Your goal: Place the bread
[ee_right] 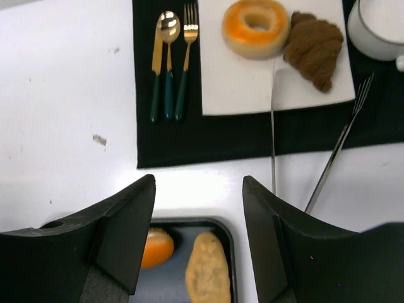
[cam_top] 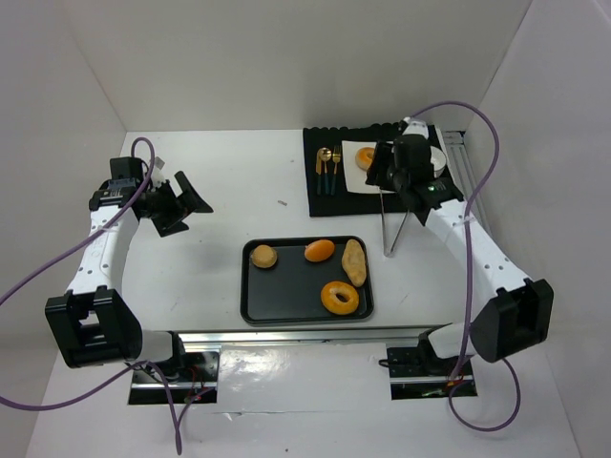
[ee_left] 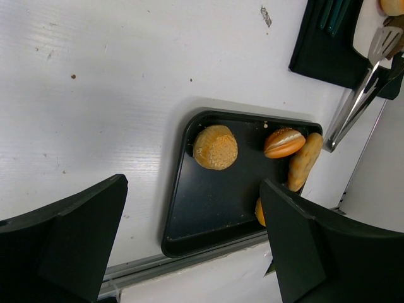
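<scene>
Bright, even white light flooding scene from overhead; white desk (cam_top: 220, 200) and walls reading near washed-out in top view. Shadows falling soft and faint: grey halo hugging black tray (ee_left: 208, 214) along far edge in left wrist view. Tray rim catching pale sheen; metal tongs (ee_left: 353, 104) glinting; gold spoon (ee_right: 167, 22) throwing small hot highlight. Left fingers (ee_left: 63, 246) and right fingers (ee_right: 107, 233) looming dark, soft-edged, slightly out of focus at frame bottom. Mid-field reading sharp; wrist views bowing mildly toward edges
</scene>
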Motion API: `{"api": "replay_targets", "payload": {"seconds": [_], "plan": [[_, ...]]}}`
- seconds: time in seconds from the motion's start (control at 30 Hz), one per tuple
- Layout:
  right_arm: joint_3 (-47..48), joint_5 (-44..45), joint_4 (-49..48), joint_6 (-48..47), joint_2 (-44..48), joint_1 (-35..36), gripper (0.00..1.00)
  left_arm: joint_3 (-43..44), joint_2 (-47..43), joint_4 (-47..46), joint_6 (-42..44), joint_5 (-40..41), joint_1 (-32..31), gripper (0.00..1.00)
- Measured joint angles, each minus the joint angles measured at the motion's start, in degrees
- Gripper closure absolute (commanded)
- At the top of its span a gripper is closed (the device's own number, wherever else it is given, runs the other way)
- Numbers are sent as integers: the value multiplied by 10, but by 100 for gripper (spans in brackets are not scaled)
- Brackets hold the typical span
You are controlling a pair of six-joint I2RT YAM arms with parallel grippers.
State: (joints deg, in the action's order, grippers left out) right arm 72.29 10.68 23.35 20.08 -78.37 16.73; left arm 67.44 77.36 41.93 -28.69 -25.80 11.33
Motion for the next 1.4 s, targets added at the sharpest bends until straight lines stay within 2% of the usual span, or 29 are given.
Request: {"api": "replay_targets", "payload": {"seconds": [0.23,0.4,0.47,0.63,0.73,0.9,1.03,1.13,1.2,1.4], "plan": [[-82,40,21,18,54,15,37,0,-3,0,0,1,0,0],[-168,38,42,52,106,-24,24,0,-6,0,0,0,0,0],[-187,34,43,68,106,-49,24,0,-6,0,0,0,0,0],[-222,3,20,104,69,-131,36,0,-6,0,0,0,0,0],[-229,-21,-16,115,20,-166,39,0,-6,0,0,0,0,0],[-228,-62,-77,119,-82,-184,42,-1,-6,0,0,0,0,0],[-227,-88,-105,120,-132,-185,51,-1,-6,0,0,0,0,0],[-221,-90,-115,123,-147,-185,64,-1,-6,0,0,0,0,0],[-216,-89,-122,123,-151,-185,77,-1,-6,0,0,0,0,0],[-211,-65,-129,125,-146,-172,91,-1,-6,0,0,0,0,0]]}}
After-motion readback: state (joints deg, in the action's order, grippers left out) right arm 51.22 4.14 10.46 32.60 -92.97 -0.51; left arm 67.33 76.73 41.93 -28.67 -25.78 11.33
